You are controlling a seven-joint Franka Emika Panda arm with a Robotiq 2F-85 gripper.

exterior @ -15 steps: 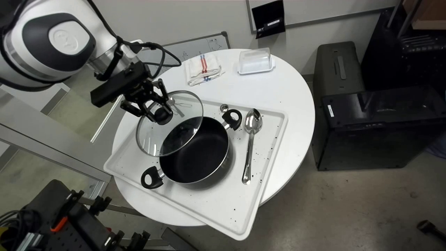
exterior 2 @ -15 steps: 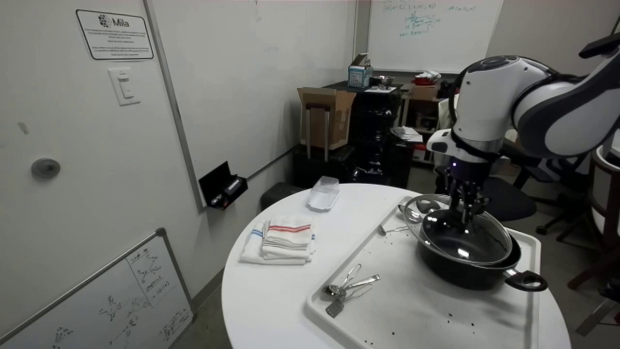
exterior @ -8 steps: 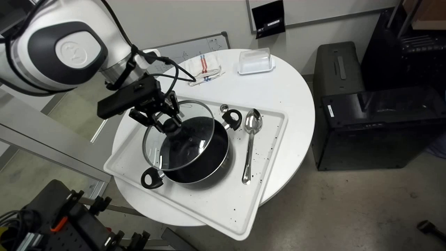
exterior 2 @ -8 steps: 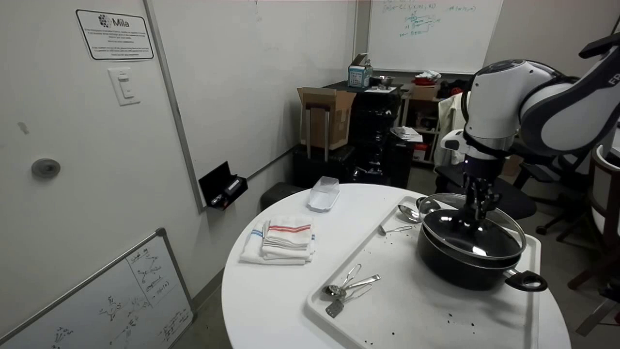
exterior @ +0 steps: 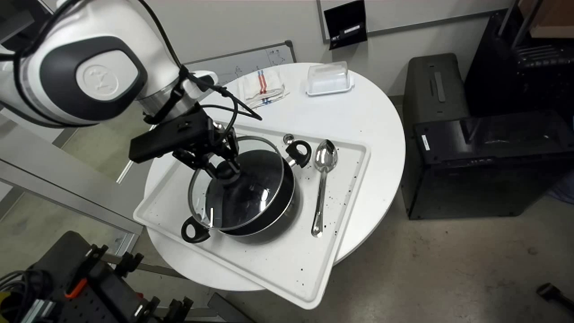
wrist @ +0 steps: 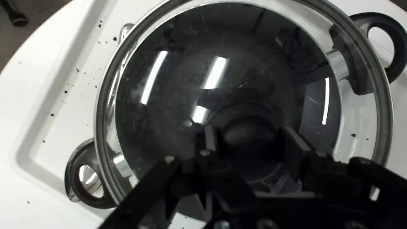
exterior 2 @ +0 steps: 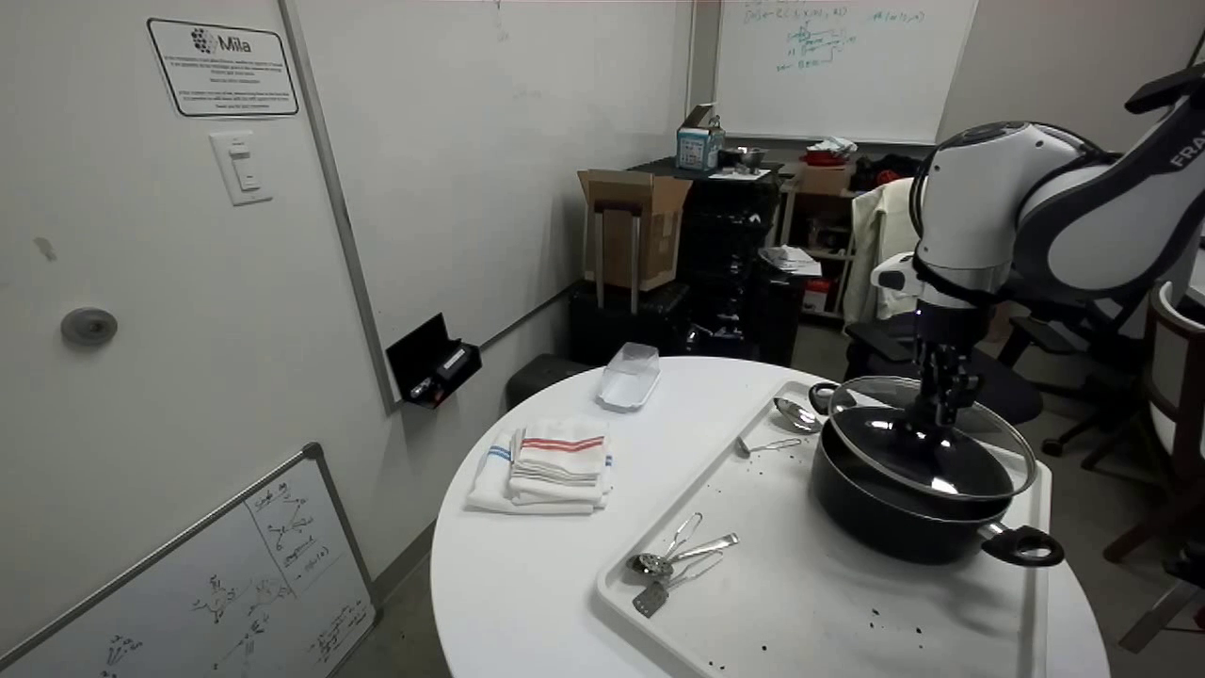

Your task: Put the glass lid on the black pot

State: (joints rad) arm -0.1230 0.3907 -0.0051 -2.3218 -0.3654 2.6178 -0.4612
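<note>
My end effector (wrist: 251, 140) is black, and so is the pot (exterior 2: 885, 520). The glass lid (wrist: 235, 79) is clear and grey-rimmed. I see a white tabletop (exterior: 374, 112), a white tray (exterior: 287, 267) flecked with black, a silver spoon (exterior: 326, 158) and white cloths (exterior 2: 560, 471) striped red and blue.

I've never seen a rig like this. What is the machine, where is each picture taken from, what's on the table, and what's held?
The white machine is a robot arm ending in a black gripper. Two pictures come from cameras outside the robot; the wrist view looks down from a camera on the arm. The gripper holds a glass lid by its dark knob, over the black pot but not seated on it. The pot stands on a white tray on a round table. A large metal spoon and smaller utensils share the tray; folded cloths and a clear-covered dish sit beside it.
</note>
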